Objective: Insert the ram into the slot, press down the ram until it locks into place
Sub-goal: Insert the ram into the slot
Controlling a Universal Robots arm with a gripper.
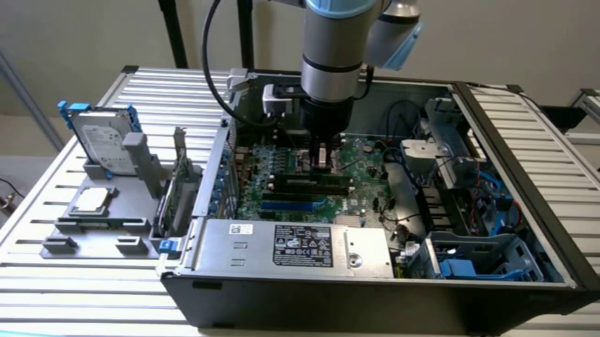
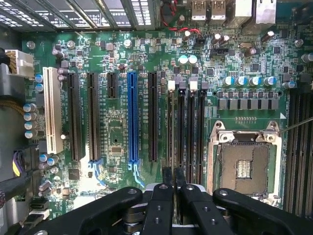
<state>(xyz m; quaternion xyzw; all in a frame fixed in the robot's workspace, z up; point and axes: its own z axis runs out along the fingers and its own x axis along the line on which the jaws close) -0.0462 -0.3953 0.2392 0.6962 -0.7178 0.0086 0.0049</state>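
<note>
The ram (image 2: 170,128) stands on edge in the slot (image 2: 171,86), the first of several parallel black sockets beside the CPU socket. In the wrist view it appears as a thin line running away from my fingertips. My gripper (image 2: 173,172) is directly over it, with its black fingers (image 2: 166,178) drawn together to a narrow gap, pinching the ram's top edge. In the exterior view the gripper (image 1: 324,165) reaches straight down into the open computer case. Its tips are at the ram (image 1: 298,182), a dark strip across the green motherboard (image 1: 361,158).
A long blue slot (image 2: 132,117) and a white slot (image 2: 52,110) lie parallel on the board. The metal CPU socket (image 2: 243,169) is close by. A silver power supply (image 1: 295,246) walls the near side, with a drive cage and cables (image 1: 468,196) at the exterior view's right. A hard drive (image 1: 101,140) stands outside the case.
</note>
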